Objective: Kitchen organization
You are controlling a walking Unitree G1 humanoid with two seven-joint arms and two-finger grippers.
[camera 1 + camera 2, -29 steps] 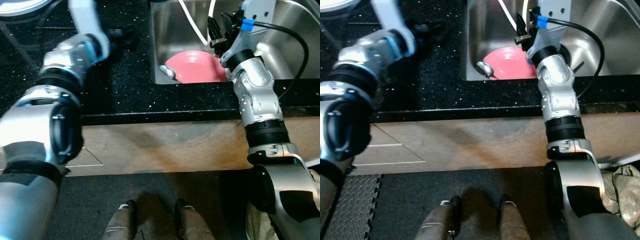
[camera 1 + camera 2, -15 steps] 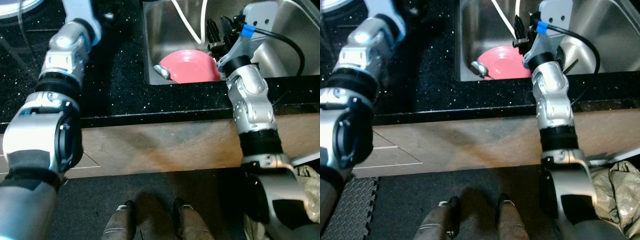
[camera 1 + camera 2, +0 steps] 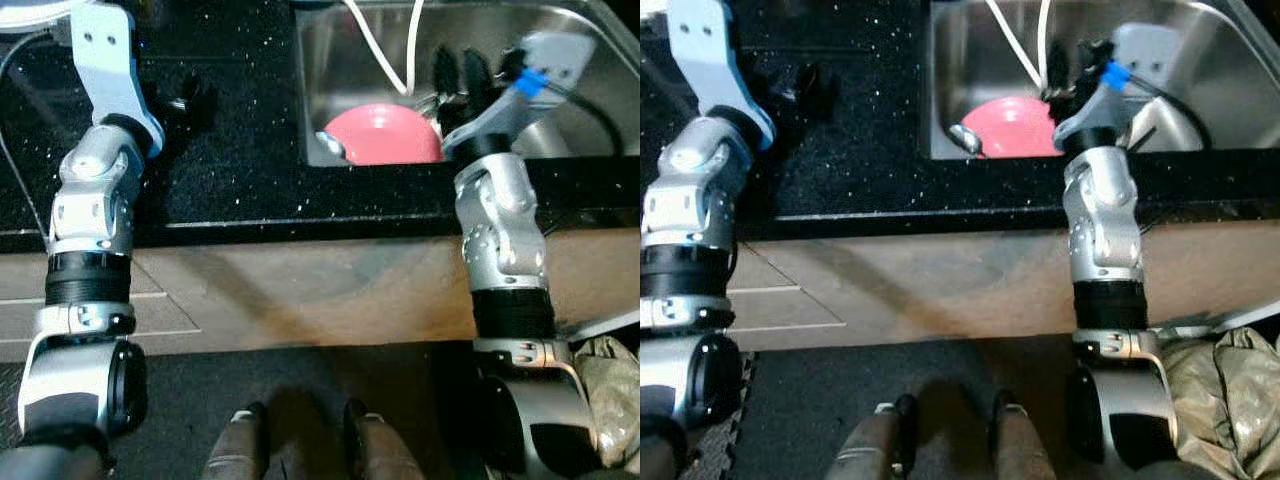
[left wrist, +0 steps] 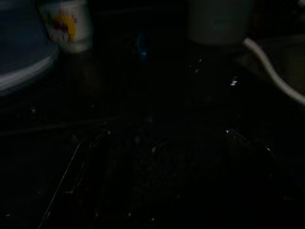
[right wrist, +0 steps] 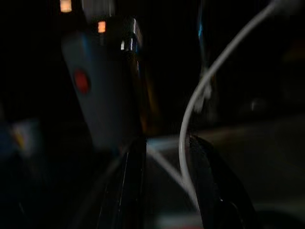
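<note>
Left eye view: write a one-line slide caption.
Right claw over the sink above a pink bowl; left arm on the black counter.

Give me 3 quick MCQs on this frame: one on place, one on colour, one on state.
1. Where does the round bowl lie?
A. In the stainless steel sink
B. On the black speckled countertop
C. On the floor mat

2. What colour is the bowl?
A. Blue
B. Pink
C. Green

3. How do the right gripper's jaws stand?
A. Shut on the bowl
B. Shut on the spoon
C. Open, holding nothing

Answers:
1. A: the round bowl sits at the bottom of the stainless steel sink, beyond the edge of the black speckled countertop.
2. B: the bowl is plainly pink, with a metal spoon resting at its left rim.
3. C: the right gripper hovers above the sink with its two black fingers apart; the right wrist view shows a gap between them with a white cable beyond.
</note>
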